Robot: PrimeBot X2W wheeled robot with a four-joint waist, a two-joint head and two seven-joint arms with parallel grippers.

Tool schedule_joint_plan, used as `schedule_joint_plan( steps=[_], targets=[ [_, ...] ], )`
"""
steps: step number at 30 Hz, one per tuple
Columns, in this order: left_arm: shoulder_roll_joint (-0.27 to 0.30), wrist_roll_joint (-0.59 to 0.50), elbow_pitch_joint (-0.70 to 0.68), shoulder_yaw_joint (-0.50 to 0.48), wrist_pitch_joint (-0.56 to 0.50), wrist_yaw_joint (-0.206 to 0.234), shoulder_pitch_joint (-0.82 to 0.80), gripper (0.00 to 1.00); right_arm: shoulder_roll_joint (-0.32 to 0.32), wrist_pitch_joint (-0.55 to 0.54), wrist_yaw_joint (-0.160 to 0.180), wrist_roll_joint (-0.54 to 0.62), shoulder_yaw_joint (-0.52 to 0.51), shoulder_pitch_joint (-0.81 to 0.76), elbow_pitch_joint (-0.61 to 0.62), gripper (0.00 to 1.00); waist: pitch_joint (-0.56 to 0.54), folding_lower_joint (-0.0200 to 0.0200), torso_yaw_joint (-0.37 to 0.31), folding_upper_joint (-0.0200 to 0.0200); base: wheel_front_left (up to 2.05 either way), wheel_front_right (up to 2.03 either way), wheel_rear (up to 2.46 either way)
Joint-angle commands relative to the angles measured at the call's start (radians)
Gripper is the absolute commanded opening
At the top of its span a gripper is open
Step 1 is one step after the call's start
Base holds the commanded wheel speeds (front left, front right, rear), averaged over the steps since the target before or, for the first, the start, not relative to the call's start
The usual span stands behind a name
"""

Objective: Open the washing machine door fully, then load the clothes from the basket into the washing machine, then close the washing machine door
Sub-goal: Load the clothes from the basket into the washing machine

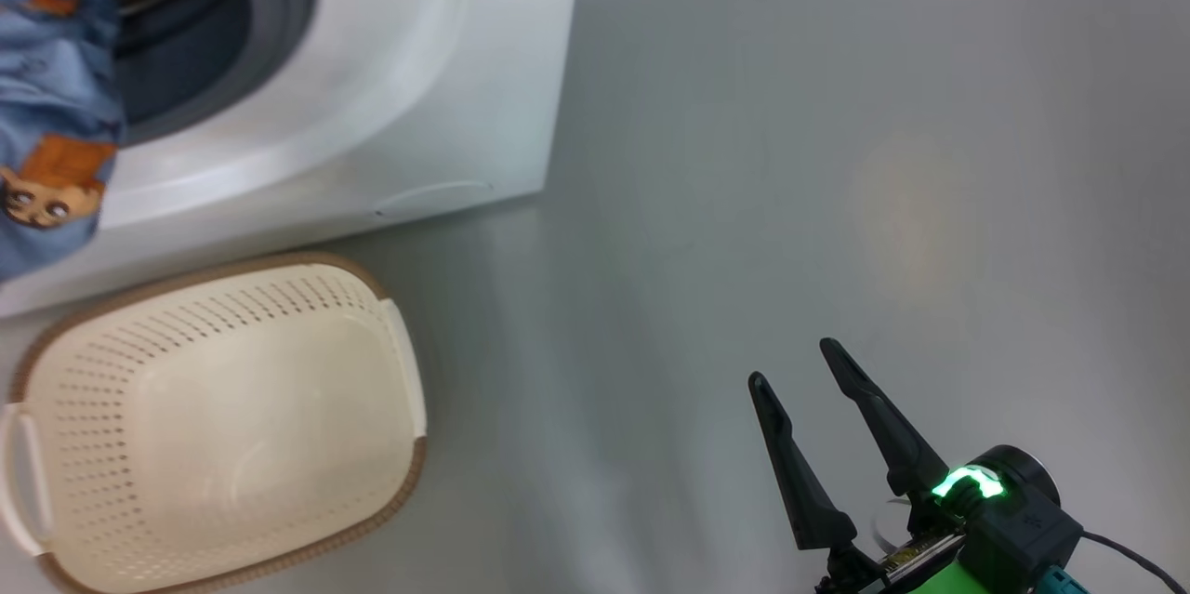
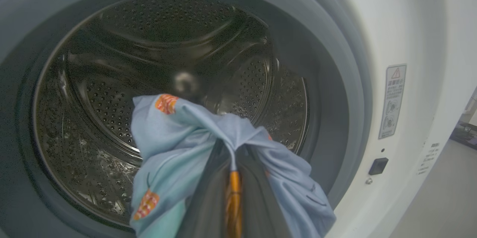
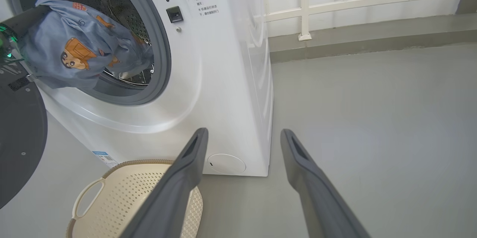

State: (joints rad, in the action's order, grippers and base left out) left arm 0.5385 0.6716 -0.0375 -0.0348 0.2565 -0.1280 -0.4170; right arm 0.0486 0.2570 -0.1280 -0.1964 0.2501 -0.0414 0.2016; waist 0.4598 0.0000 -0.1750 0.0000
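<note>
Blue fabric with orange cartoon prints, the clothes (image 2: 175, 145), is clamped between the closed fingers of the left gripper (image 2: 234, 152). That gripper is held at the mouth of the washing machine (image 2: 410, 25) and aimed straight into the steel drum (image 2: 149, 63). The bundle is draped over the fingers and hangs across the grey gasket (image 2: 335, 81), with its long axis running from the opening into the drum. The right gripper (image 1: 793, 363) is held high over the grey floor (image 1: 837, 157), apart from the machine. Its fingers are spread wide, holding nothing, and are pointed toward the machine's lower corner. The basket (image 1: 186, 273) is set on the floor just before the machine.
</note>
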Motion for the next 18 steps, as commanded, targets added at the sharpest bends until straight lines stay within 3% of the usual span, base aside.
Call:
schedule_joint_plan(
  steps=[1, 9, 18],
  targets=[
    [0.069, 0.015, -0.013, -0.030, 0.005, -0.003, -0.046, 0.00, 0.002, 0.005, -0.003, -0.010, 0.031, -0.011, 0.034, 1.00, 0.118, 0.0000, -0.085, 0.0000, 0.00, 0.00, 0.00],
    [0.195, 0.049, 0.036, 0.017, 0.005, -0.003, -0.162, 0.00, 0.002, 0.005, -0.003, -0.033, 0.073, -0.027, 0.084, 1.00, 0.225, 0.0000, -0.144, 0.0000, 0.00, 0.00, 0.00],
    [0.298, 0.099, 0.123, 0.116, -0.005, -0.003, -0.335, 0.00, 0.002, 0.005, -0.003, -0.049, 0.119, -0.032, 0.088, 1.00, 0.285, 0.0000, -0.169, 0.0000, 0.00, 0.00, 0.00]
  ],
)
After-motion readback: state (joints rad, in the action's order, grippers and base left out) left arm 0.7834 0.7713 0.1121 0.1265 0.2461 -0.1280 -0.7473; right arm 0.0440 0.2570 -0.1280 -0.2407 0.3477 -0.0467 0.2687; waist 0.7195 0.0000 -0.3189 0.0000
